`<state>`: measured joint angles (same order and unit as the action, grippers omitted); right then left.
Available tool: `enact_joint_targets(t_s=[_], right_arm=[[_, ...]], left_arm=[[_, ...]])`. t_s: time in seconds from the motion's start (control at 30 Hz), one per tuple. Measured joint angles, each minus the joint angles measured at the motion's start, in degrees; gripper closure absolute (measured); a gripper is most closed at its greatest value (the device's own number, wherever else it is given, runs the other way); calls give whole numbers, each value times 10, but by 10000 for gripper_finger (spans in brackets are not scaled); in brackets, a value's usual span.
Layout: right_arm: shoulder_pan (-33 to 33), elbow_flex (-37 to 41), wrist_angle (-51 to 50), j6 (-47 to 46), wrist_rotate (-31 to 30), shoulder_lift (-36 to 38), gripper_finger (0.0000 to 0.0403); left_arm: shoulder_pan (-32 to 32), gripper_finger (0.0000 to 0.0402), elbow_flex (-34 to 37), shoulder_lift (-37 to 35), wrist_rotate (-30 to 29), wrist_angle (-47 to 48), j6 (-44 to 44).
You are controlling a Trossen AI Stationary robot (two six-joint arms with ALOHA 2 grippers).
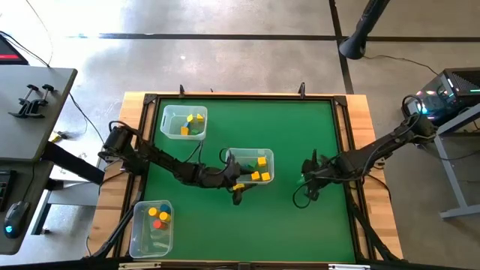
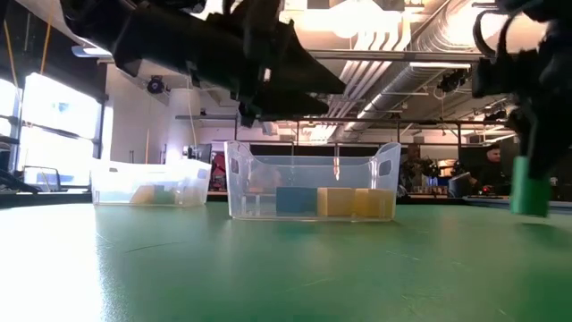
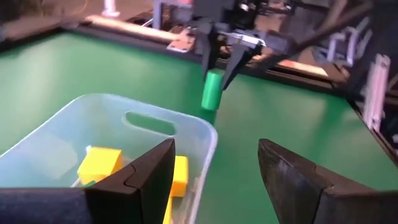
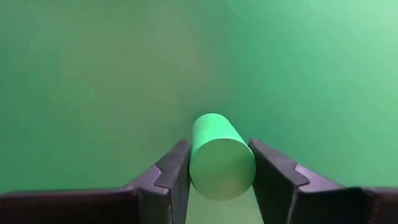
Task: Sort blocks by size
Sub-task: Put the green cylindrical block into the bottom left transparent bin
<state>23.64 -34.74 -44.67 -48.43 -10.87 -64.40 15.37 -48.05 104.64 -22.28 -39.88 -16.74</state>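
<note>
Green cylinder [image 2: 530, 195] near low view's right edge, top hidden behind right gripper [image 2: 539, 134]. Blocks in middle bin [image 2: 313, 179] blurred through clear wall; shapes unclear. Far bin [image 2: 152, 182] contents too hazy to tell. Near-left bin [image 1: 151, 228] blocks too small to size. Left gripper [image 3: 214, 177] finger bases cut off by left wrist view's bottom.

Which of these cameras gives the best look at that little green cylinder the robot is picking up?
The right wrist view: the green cylinder fills the middle, between the right claw's fingers. The left wrist view shows it farther off, held above the mat. The low view catches it at the edge. The high view shows only a speck.
</note>
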Motion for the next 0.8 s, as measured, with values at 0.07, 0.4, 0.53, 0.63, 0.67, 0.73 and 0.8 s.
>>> enact_joint_targets(t_s=[0.07, 0.4, 0.53, 0.63, 0.67, 0.73, 0.8], right_arm=[[0, 0, 45, 30, 0, 0, 272], [25, 0, 257, 170, -13, 45, 272], [50, 0, 380, 218, -51, 57, 272], [71, 0, 458, 242, -64, 48, 272], [78, 0, 480, 251, -70, 43, 272], [92, 0, 523, 266, -85, 28, 272], [103, 0, 566, 281, -91, 8, 272]], left_arm=[[13, 186, -1, 0, -6, -9, 40], [120, 186, -78, 0, -77, 1, 423], [135, 186, -107, 0, -79, 44, 484], [136, 186, -134, 0, -79, 92, 527], [136, 186, -142, 0, -79, 101, 543], [136, 186, -154, 0, -80, 104, 584], [140, 186, -159, 0, -83, 100, 635]])
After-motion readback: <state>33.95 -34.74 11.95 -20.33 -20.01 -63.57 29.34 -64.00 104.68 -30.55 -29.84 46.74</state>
